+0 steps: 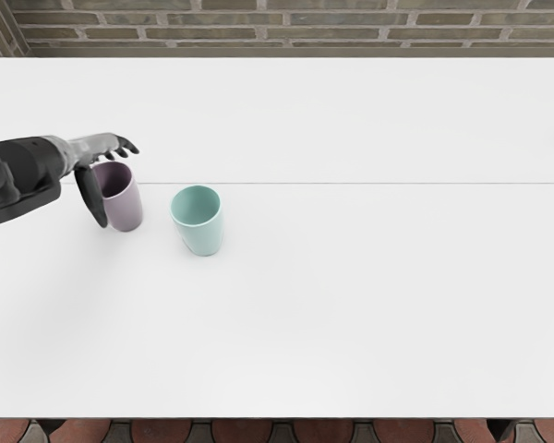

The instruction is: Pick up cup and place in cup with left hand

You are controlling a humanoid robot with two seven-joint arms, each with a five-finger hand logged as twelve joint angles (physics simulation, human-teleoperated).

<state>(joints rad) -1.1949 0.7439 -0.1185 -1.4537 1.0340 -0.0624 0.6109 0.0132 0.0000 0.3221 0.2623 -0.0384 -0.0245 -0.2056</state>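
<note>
Presently, the left hand [94, 146] is hovering, fingers wide, at the purple cup [125, 205] near the table's [351, 314] left edge, probably needing an even, gentle squeeze before lifting above the mint cup [202, 235].

purple cup [125, 205] upright on white table [351, 305], mint-green cup [202, 231] upright just beside it

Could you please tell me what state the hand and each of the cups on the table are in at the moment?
Left hand: open, thumb spread away from the fingers, over and beside the purple cup; no grasp seen.
Purple cup: upright, mouth up, partly hidden by the hand.
Teal cup: upright, mouth up, nothing seen inside, standing beside the purple cup.
</note>
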